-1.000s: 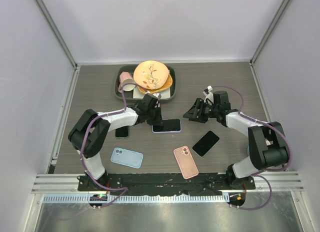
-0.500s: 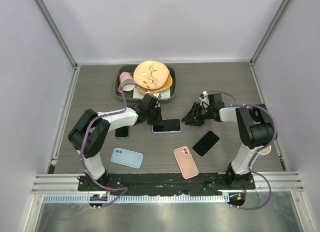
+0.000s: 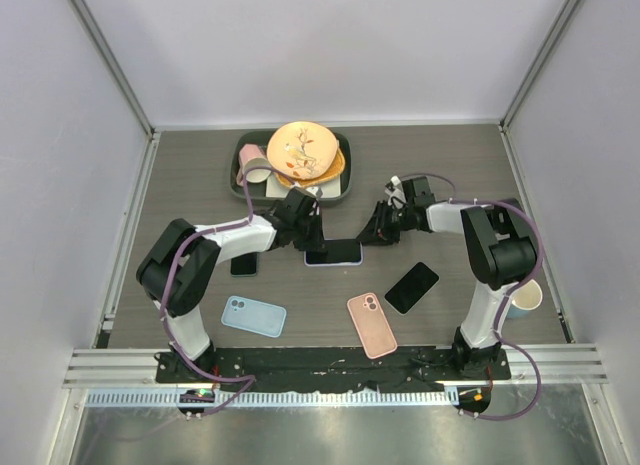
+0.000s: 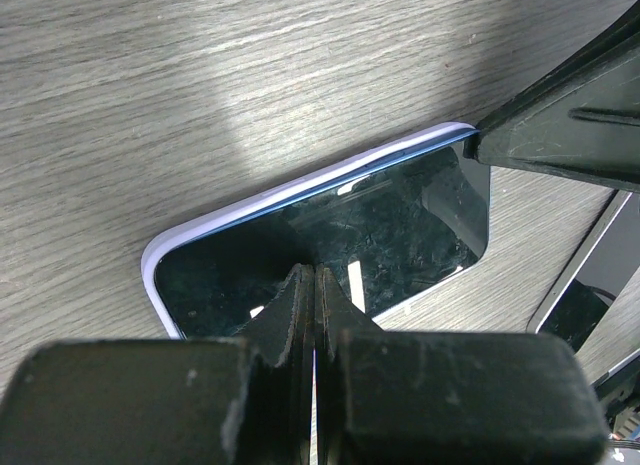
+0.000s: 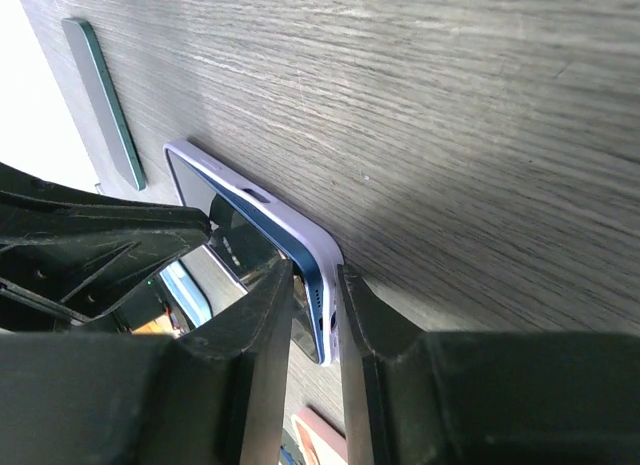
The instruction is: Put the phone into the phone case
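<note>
So, on the counter (image 3: 190, 185), mid-frame in the top view, the phone (image 3: 335, 251) sits screen-up in its lilac case (image 4: 300, 185). The left pincer (image 4: 314, 280) is pressed together, tips on the glass. The right pincer (image 5: 315, 285) shows a thin gap at the case's end; can't tell if it's pinching.

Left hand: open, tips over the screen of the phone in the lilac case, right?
No: the left hand is shut, fingers pressed together, as the left wrist view shows. Its tips are over the screen of the phone in the lilac case.
</note>
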